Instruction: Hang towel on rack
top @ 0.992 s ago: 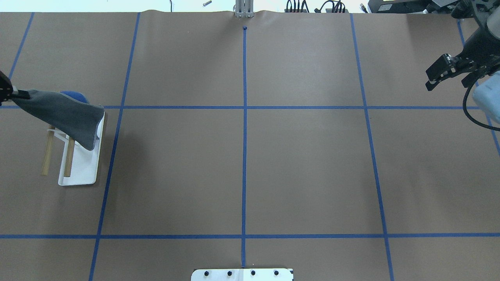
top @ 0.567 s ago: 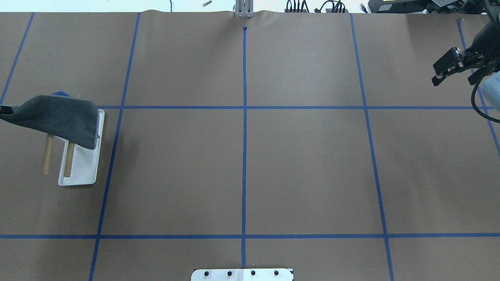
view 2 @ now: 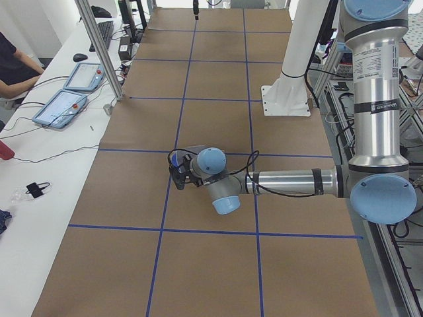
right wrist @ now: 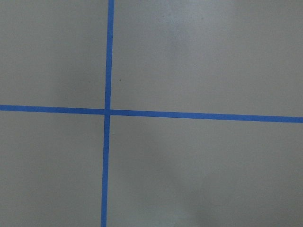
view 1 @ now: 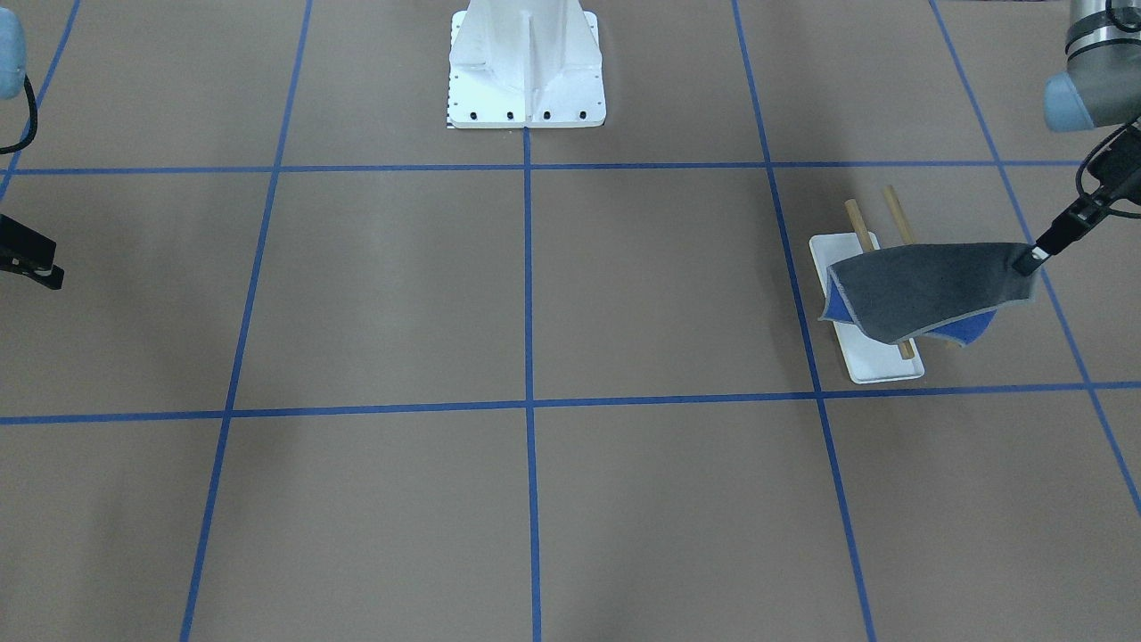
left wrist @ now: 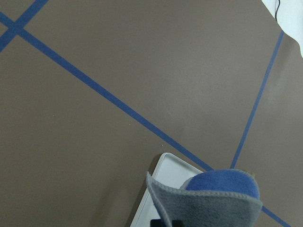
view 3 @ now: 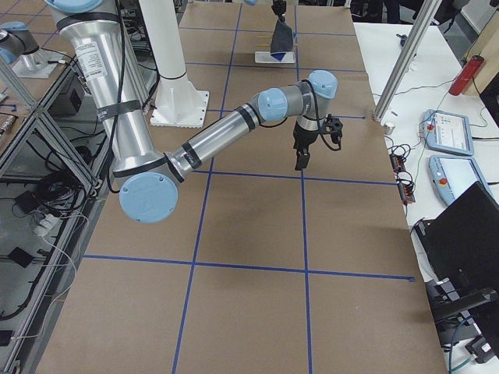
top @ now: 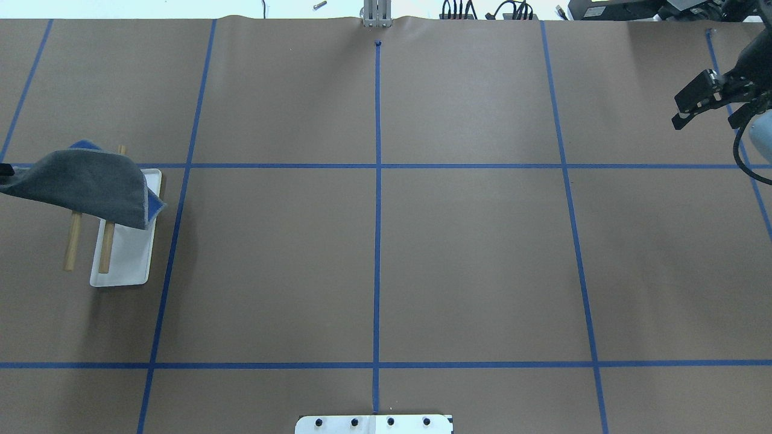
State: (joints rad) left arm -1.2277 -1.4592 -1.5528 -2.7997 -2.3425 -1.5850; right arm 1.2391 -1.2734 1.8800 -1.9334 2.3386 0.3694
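Observation:
The towel [top: 90,187], dark grey on top with its blue face showing at the edges, lies draped over the far ends of the rack's two wooden rods [top: 106,247]. The rack's white tray base [top: 123,259] stands at the table's left. In the front view my left gripper [view 1: 1034,259] is shut on the towel's [view 1: 927,285] corner and holds it stretched out past the rack [view 1: 878,366]. In the overhead view only that gripper's tip shows at the left edge. My right gripper [top: 704,120] is open and empty at the far right.
The large white bolted pedestal [view 1: 526,62] stands at the robot's side of the table. Blue tape lines cross the brown table cover. Cables and gear lie beyond the far edge [top: 482,9].
My left gripper has pulled the towel's corner further left and lower, so the towel lies across the rods and a blue corner now shows. My right gripper has drawn back to the right.

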